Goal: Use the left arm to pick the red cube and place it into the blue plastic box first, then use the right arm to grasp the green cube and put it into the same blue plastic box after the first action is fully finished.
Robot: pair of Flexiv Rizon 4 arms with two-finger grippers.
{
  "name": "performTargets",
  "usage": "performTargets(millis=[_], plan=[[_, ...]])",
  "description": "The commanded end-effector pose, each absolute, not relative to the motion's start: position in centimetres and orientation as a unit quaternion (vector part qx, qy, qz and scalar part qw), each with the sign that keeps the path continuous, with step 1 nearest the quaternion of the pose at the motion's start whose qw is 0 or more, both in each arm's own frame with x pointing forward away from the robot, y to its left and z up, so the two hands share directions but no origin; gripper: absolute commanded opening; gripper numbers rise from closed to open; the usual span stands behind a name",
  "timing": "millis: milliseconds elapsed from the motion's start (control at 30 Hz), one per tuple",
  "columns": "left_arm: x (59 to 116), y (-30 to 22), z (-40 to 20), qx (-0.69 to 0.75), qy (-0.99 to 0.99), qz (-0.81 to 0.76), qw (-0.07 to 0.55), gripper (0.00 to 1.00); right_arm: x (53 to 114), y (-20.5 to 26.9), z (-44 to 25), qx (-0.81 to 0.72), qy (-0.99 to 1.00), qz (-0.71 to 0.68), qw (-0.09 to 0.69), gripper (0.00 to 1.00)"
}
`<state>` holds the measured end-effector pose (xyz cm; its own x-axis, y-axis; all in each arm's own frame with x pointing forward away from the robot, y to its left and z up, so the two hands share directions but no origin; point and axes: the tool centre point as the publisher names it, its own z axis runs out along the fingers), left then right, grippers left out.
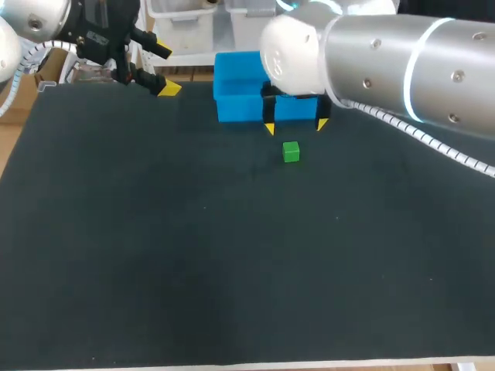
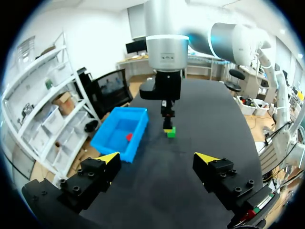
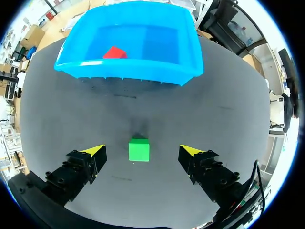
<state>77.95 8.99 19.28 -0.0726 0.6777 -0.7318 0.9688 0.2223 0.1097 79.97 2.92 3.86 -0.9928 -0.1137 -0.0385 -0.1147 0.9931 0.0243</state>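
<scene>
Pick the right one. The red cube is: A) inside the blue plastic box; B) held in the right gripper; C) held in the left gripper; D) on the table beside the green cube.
A: the right wrist view shows the red cube lying on the floor of the blue plastic box.

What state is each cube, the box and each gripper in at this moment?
blue box: upright, open-topped, one cube inside.
red cube: inside the blue box, nothing holding it.
left gripper: jaws open, empty, away from the box.
right gripper: jaws open, touching nothing.
green cube: on the table, ungrasped, lined up between the right jaws.
</scene>
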Motion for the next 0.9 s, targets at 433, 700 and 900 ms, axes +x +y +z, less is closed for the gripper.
performTargets(millis=[433,700,900], plan=[[78.1,9.0,19.3,0.588,0.701,-0.211,0.344,1.00,79.1,3.0,0.7,-0.053,0.998,0.001,0.032,1.00],[78.1,9.0,19.3,0.588,0.701,-0.211,0.344,1.00,79.2,2.8,-0.6,-0.053,0.998,0.009,0.025,1.00],[78.1,9.0,19.3,0.588,0.701,-0.211,0.344,1.00,79.5,2.7,-1.3,-0.050,0.999,0.006,0.018,1.00]])
